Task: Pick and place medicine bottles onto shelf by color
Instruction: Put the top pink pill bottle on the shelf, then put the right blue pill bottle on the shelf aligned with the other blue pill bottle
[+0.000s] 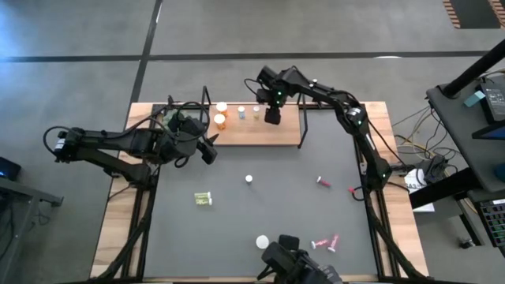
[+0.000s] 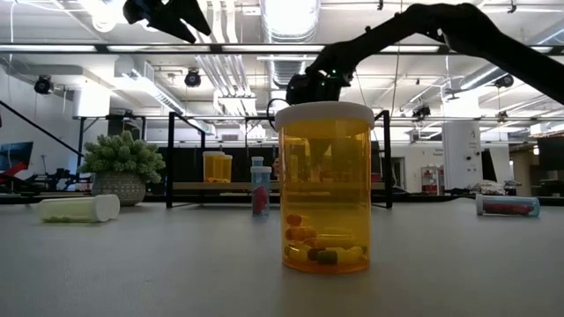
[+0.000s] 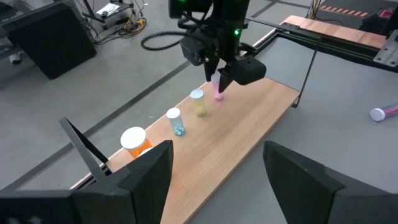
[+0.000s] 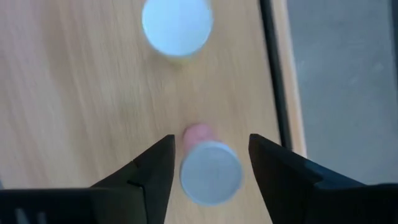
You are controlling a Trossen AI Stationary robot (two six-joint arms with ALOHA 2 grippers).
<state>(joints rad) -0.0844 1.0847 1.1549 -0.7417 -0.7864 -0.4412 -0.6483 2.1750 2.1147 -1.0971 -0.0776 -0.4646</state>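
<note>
We are holding the left gripper spread and empty just off the shelf's front edge near its left end, with a yellow-green bottle lying on the mat nearer the table's left edge. Along the shelf we are listing two orange bottles, a blue-tinted bottle, a yellow bottle, then the pink bottle standing under the right gripper, whose fingers are standing apart on either side of its cap. To finish cleanly, in our judgement, we are lifting straight up, keeping both fingers off the cap; other pink bottles are lying toward the table's right edge.
</note>
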